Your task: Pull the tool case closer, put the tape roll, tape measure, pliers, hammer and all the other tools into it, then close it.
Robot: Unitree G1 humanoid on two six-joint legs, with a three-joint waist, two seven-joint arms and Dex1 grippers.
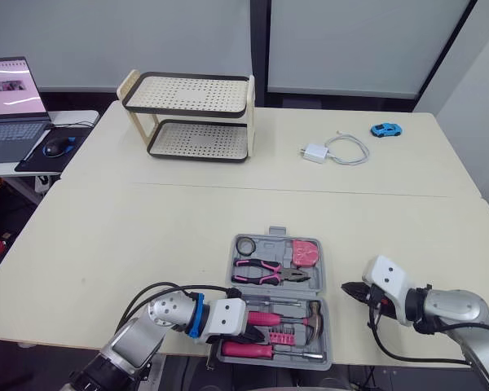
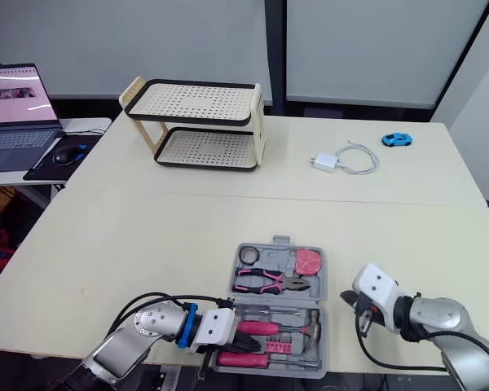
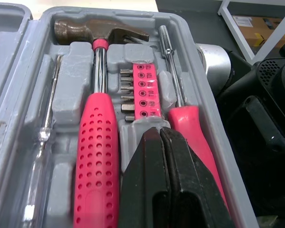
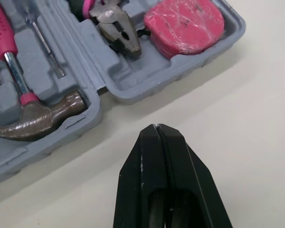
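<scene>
At the near edge of the surface (image 1: 147, 236) the open tool case (image 1: 265, 244) holds hammer (image 1: 289, 316) and pliers (image 1: 270, 271) lying left to right, heads rightward; the left wrist view adds a strip of bits (image 3: 145, 90) beside the hammer. Pressed together, the left tool (image 3: 160, 130) hovers over the screwdriver (image 3: 192, 128); the right tool (image 4: 156, 127), also pressed together, is just right of the case, with rack (image 1: 191, 114) and charger (image 1: 316, 152) well beyond.

One open tool case (image 1: 277, 241) lay by two end effectors: the left end effector (image 1: 248, 336) and the right end effector (image 1: 349, 289). Under the left one sat one hammer (image 3: 97, 156), two screwdrivers, one thick-handled (image 3: 190, 128) and one thin (image 3: 47, 123), and one strip of bits (image 3: 146, 90). The half beyond it held one pair of pliers (image 1: 270, 272), one tape measure (image 1: 305, 253) and one tape roll (image 1: 245, 246). Well beyond both, the surface carried one two-shelf rack (image 1: 191, 114), one charger (image 1: 314, 152) and one toy car (image 1: 385, 129).
</scene>
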